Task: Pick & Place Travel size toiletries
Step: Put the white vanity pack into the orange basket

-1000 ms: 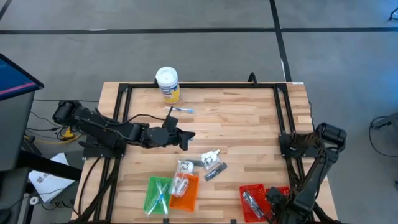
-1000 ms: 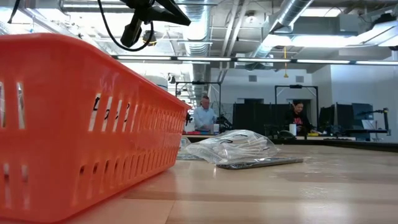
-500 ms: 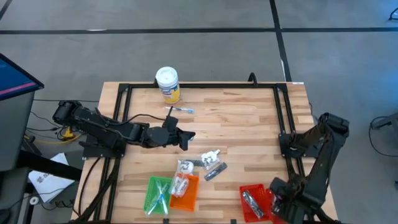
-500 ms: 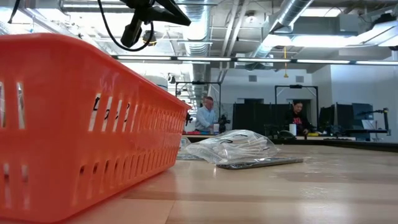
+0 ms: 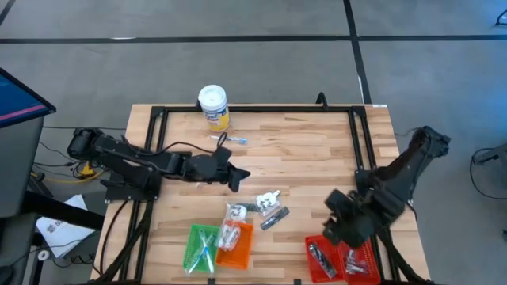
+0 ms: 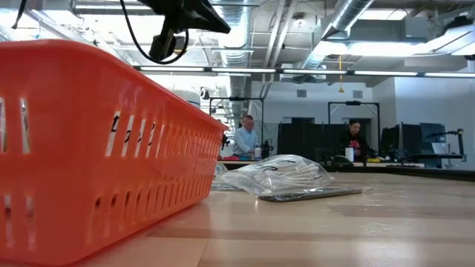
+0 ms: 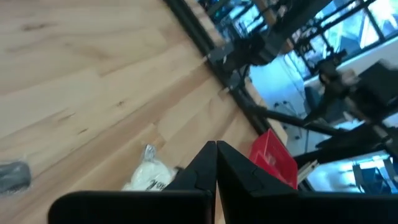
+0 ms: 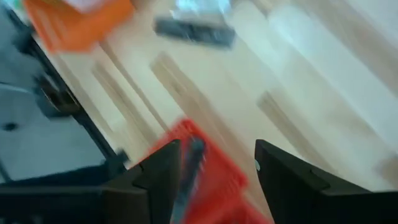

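I see the right gripper (image 5: 334,224) with fingers (image 8: 155,177) spread, empty, well above the red tray (image 5: 317,241); silvery toiletries (image 5: 319,257) lie inside it. Left gripper (image 5: 238,176) closed.

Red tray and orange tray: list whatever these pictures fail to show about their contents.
- Red tray, high view: the right arm covers its back edge; silvery pieces too small to identify.
- Red tray, right wrist view: motion blur.
- Orange tray, low view: its wall hides the inside.
- Orange tray, high view: packets' print too small.

no readable text, labels or signs
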You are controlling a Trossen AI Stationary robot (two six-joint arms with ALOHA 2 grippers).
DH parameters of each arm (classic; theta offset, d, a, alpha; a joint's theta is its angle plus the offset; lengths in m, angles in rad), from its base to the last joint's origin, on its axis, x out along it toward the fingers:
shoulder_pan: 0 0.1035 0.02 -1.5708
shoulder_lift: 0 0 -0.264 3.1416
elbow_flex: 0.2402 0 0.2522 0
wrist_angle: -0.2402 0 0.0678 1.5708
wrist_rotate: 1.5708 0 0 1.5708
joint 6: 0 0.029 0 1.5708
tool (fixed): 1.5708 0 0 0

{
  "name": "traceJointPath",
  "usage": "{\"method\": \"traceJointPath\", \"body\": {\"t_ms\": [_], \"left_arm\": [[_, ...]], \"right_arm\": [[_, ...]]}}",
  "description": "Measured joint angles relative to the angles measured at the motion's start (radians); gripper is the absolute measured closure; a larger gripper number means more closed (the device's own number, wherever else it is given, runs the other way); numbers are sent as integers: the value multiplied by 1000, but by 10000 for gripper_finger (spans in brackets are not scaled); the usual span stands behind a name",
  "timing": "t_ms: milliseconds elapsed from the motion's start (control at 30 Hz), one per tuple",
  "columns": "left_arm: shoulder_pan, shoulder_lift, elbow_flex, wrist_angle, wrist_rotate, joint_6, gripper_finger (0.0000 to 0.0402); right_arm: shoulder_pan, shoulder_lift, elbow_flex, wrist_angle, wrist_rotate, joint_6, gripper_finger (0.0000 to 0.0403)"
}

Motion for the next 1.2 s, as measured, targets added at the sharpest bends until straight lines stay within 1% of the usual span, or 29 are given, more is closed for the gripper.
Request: {"method": "traceJointPath", "body": {"t_ms": [100, 267, 400, 433, 567, 667, 767, 867, 1000, 1067, 1100, 1200], "left_arm": [[37, 0, 0, -29, 88, 9, 400], [87, 0, 0, -81, 214, 66, 400], [117, 0, 0, -117, 292, 132, 400], [121, 0, 0, -124, 304, 155, 400], [128, 0, -13, -145, 318, 198, 400], [128, 0, -45, -148, 331, 183, 400], [128, 0, -90, -143, 352, 177, 400], [128, 0, -139, -138, 354, 143, 400], [126, 0, -180, -123, 353, 96, 401], [125, 0, -197, -104, 353, 81, 401], [125, 0, -203, -92, 353, 78, 401], [125, 0, -216, -47, 353, 75, 401]], "right_arm": [[-119, -17, -19, 113, -22, -132, 217], [-329, -18, -71, 338, -150, -336, 220], [-470, -17, -147, 483, -253, -405, 216], [-500, -17, -168, 517, -266, -418, 215], [-597, -17, -235, 551, -290, -439, 211], [-657, -17, -291, 592, -344, -453, 209], [-706, -17, -346, 687, -401, -465, 205], [-742, -16, -395, 750, -424, -467, 200], [-785, -7, -425, 814, -432, -492, 190], [-801, 36, -424, 873, -467, -505, 186], [-804, 53, -428, 876, -486, -513, 184], [-794, 156, -411, 941, -530, -533, 180]]}}
